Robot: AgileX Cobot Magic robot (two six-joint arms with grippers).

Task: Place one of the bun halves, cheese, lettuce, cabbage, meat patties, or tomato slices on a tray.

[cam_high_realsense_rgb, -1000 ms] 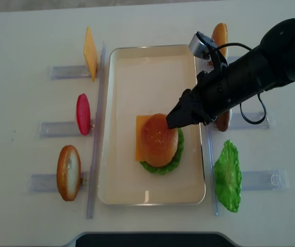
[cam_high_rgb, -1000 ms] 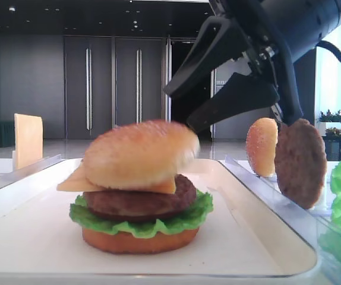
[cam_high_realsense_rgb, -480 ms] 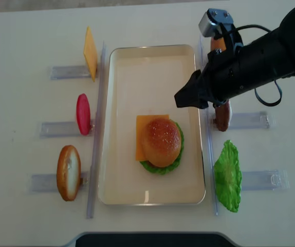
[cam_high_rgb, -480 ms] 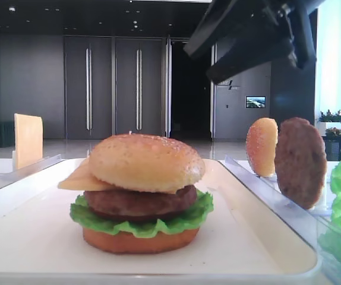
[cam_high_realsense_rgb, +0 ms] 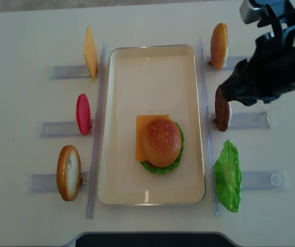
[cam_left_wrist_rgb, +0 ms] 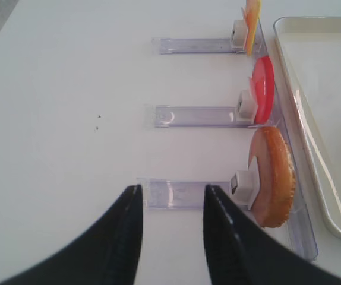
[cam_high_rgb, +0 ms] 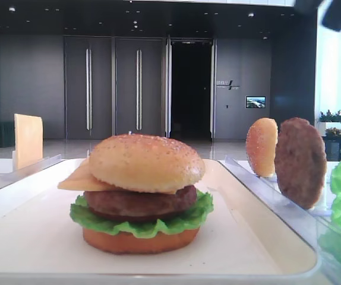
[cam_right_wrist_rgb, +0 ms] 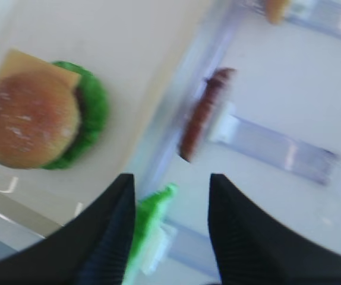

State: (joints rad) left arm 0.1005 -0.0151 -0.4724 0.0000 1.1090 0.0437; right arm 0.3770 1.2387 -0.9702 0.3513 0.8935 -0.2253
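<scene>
**Stacked burger on tray, both sets of fingers empty**

On the white tray (cam_high_realsense_rgb: 152, 67) a full stack is seen: seeded bun half (cam_high_realsense_rgb: 161, 141) over cheese (cam_high_realsense_rgb: 140, 136), patty and lettuce (cam_high_realsense_rgb: 177, 154). The right gripper (cam_high_realsense_rgb: 228, 93) is held parted and empty beside the racked meat patty (cam_high_realsense_rgb: 221, 109) (well apart from the bun). The left gripper (cam_left_wrist_rgb: 169, 205) is held parted over the table (cam_left_wrist_rgb: 63, 119), empty.

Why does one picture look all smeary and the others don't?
The right wrist view is blurred: the burger and the standing meat patty look streaky. The left wrist view and both high views are sharp; the overhead one shows a small glare spot on the tray.
</scene>
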